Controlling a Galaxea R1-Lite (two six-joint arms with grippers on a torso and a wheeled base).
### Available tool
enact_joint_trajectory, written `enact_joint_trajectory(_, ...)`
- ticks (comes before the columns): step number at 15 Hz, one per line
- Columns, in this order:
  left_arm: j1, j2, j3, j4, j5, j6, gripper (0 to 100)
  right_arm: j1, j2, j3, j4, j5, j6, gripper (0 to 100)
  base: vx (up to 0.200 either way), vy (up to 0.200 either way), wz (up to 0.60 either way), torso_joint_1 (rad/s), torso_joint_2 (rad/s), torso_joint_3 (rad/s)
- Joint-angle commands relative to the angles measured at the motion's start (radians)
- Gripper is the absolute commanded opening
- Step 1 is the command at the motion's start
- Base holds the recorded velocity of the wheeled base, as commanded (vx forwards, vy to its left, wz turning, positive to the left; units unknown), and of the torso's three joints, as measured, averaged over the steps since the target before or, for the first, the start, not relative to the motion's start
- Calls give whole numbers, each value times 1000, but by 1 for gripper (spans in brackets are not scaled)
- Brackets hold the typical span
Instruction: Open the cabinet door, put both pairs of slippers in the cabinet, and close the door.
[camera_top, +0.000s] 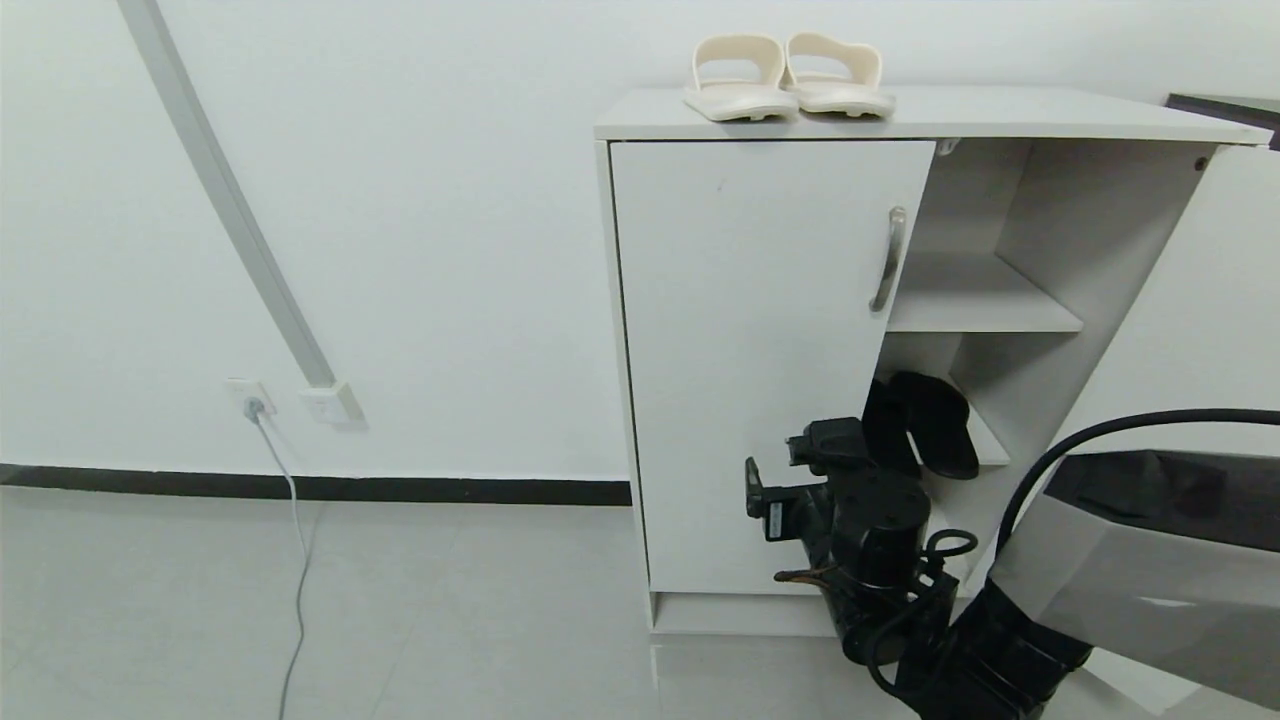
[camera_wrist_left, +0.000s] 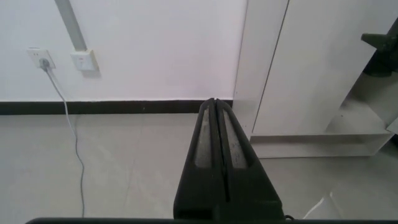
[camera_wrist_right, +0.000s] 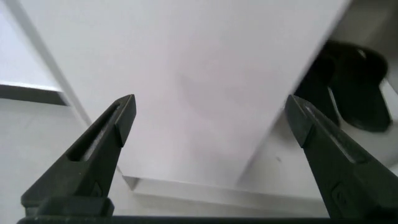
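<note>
On top of the white laminate cabinet (camera_top: 1000, 108) sits the pair of cream moulded-foam slide slippers (camera_top: 788, 78), side by side near the front edge. The pair of black slippers (camera_top: 925, 420) already lies on the lower shelf beside the open right-hand door (camera_top: 1200, 300). Down by the closed left-hand door (camera_top: 760, 350), the right gripper (camera_wrist_right: 210, 106) has its fingers spread wide and empty. The left gripper (camera_wrist_left: 214, 109) is pressed together, holding nothing, low over the grey floor tiles (camera_wrist_left: 124, 162). The cream pair looks light and springy — probably easy to lift but prone to flex. The best hold, I judge, is a pinch on an arched strap — or across the neighbouring inner edges to take both.
</note>
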Motion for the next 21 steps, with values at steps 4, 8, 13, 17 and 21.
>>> enact_joint_trajectory(4, 0, 0, 0, 0, -1, -1, 0, -16, -13, 34, 4, 31, -21, 100, 0, 0, 0, 0, 0, 0)
enact_joint_trajectory(8, 0, 0, 0, 0, -1, 1, 0, -16, -13, 43, -3, 32, -24, 100, 0, 0, 0, 0, 0, 0)
enact_joint_trajectory(13, 0, 0, 0, 0, -1, 1, 0, -15, -11, 43, -2, 29, -25, 100, 0, 0, 0, 0, 0, 0)
enact_joint_trajectory(17, 0, 0, 0, 0, -1, 1, 0, -13, -11, 41, -2, 29, -25, 100, 0, 0, 0, 22, -284, -265)
enact_joint_trajectory(21, 0, 2, 0, 0, -1, 1, 0, -13, -11, 43, -2, 29, -25, 100, 0, 0, 0, 74, -436, -353)
